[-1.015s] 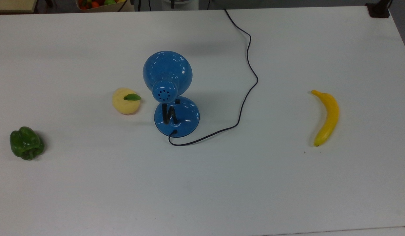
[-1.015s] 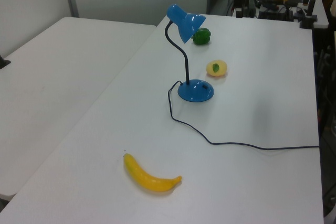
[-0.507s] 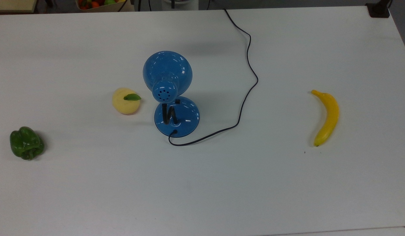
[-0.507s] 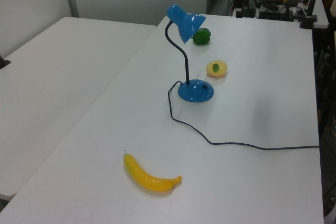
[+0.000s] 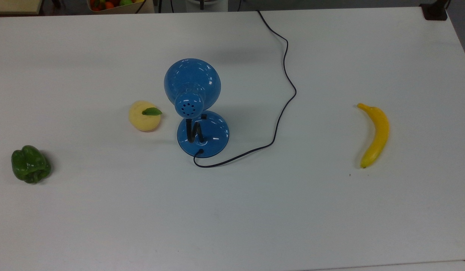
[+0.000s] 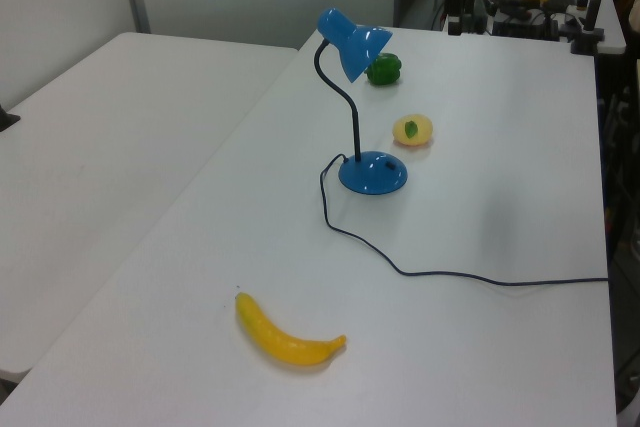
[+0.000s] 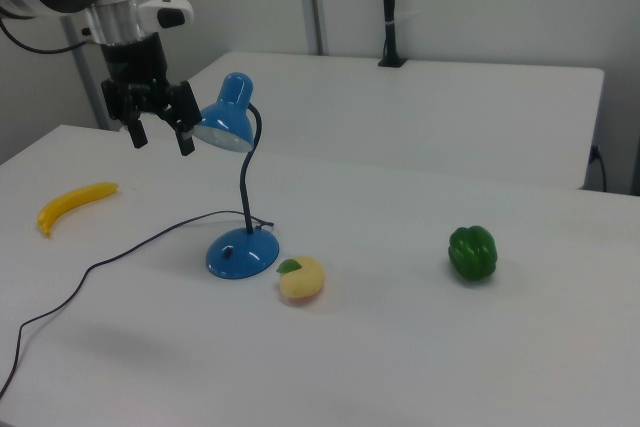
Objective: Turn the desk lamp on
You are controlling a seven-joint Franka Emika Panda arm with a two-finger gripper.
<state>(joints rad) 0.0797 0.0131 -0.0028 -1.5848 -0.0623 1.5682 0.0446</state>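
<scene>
The lamp (image 5: 196, 109) stands near the middle of the desk (image 5: 255, 210), shade unlit, its round base flat on the top and a small dark switch (image 5: 204, 116) showing on the base's upper face. In the right view the tool (image 7: 158, 140) hangs in the air beside the lamp's shade, on the right view's left, fingers spread and holding nothing.

The step in hand looks like the approach to the switch. To do it well, I would bring the tool down past the shade and neck rather than through them, close the fingers or lead with one tip, and press straight down on the switch so the light base does not slide or tip.

Around the lamp: a yellow fruit (image 5: 144, 115) lies just beside the base, on the top view's left; the cord (image 5: 283, 109) leaves the base and loops off toward the desk's far edge on the top view's right. A pepper (image 5: 30, 164) and a banana (image 5: 374, 134) lie well apart from the lamp, on opposite sides. The open room is over the base on the cord side, with bare desk on the neck side too.
</scene>
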